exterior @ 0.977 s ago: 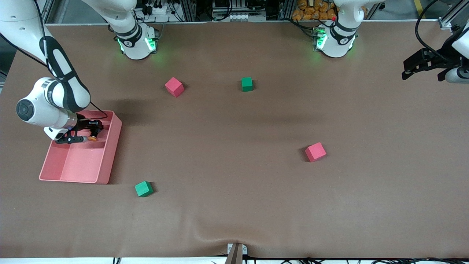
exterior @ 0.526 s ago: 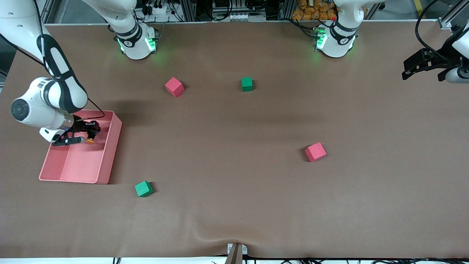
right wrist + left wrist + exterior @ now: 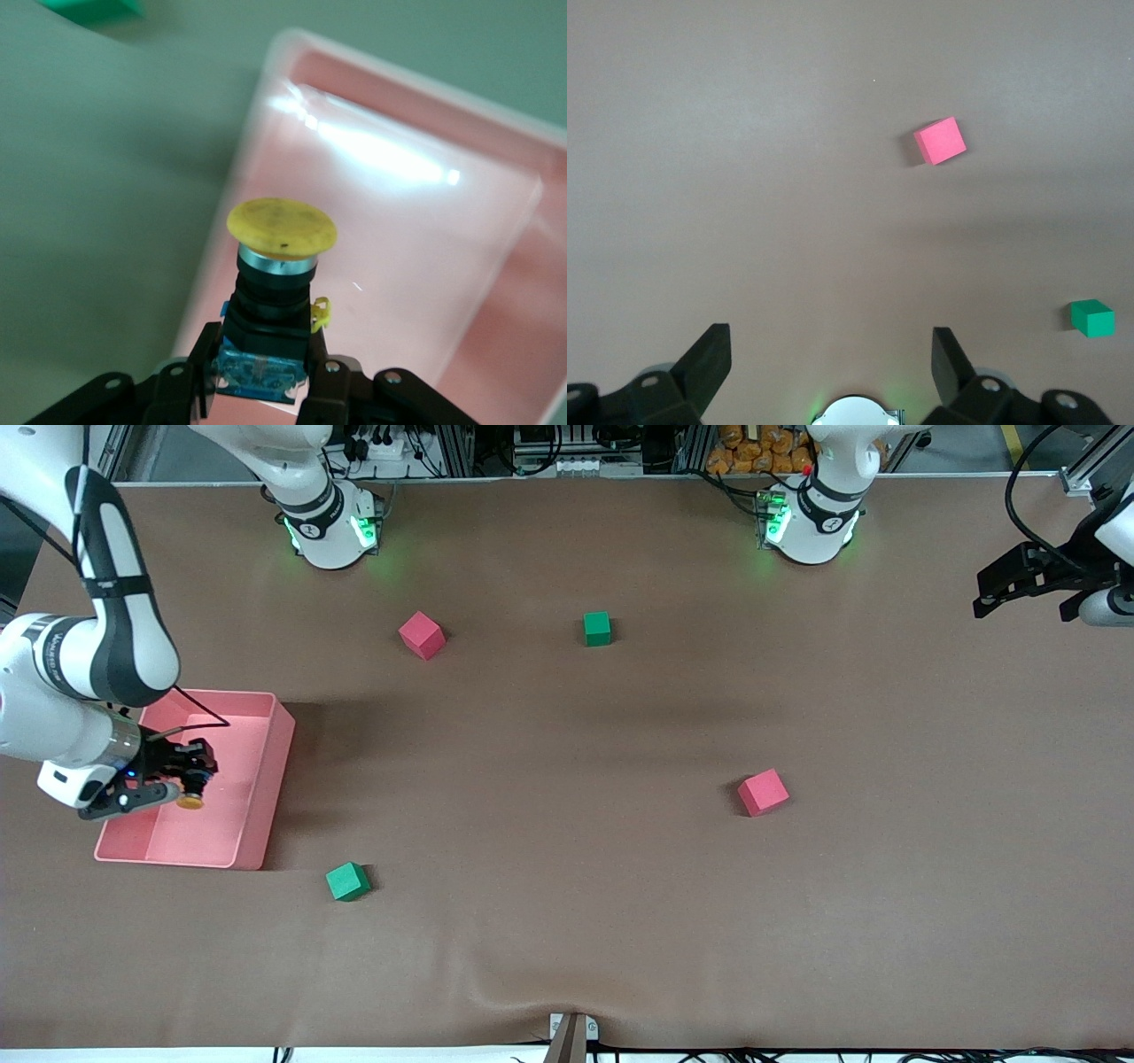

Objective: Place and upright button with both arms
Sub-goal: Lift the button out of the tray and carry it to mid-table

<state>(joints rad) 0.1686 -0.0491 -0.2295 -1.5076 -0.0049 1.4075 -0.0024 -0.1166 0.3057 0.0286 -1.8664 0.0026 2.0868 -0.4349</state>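
I see the right gripper (image 3: 182, 784) up in the air over the pink tray (image 3: 266, 779), its black fingers clenched on the button (image 3: 189, 801). In the right wrist view the button (image 3: 279, 266) shows clearly: a flat, round, mushroom-shaped cap in a matte orange-yellow, a thin shiny metal ring below it, a ribbed black cylindrical collar, and a blocky base with a translucent bluish part where the fingers pinch it. A tiny yellow clip sticks out beside the collar. The cap points away from the wrist, toward the tray's floor. The tray (image 3: 496, 257) is a smooth, glossy plastic rectangle with rounded corners and low walls, catching a bright glare on its floor; it sits at the right arm's end of the table. The table (image 3: 567, 921) is covered in a dull brown, paper-like sheet with a small ripple near the front camera's edge. The left gripper (image 3: 1019, 584) waits at the left arm's end of the table, raised, its blunt black fingers (image 3: 709, 363) spread wide apart with nothing between them. Four small matte foam cubes lie scattered, well apart: a red cube (image 3: 422, 634) and a green cube (image 3: 597, 628) closer to the bases, another red cube (image 3: 763, 792) toward the middle, and another green cube (image 3: 347, 881) near the tray's corner.
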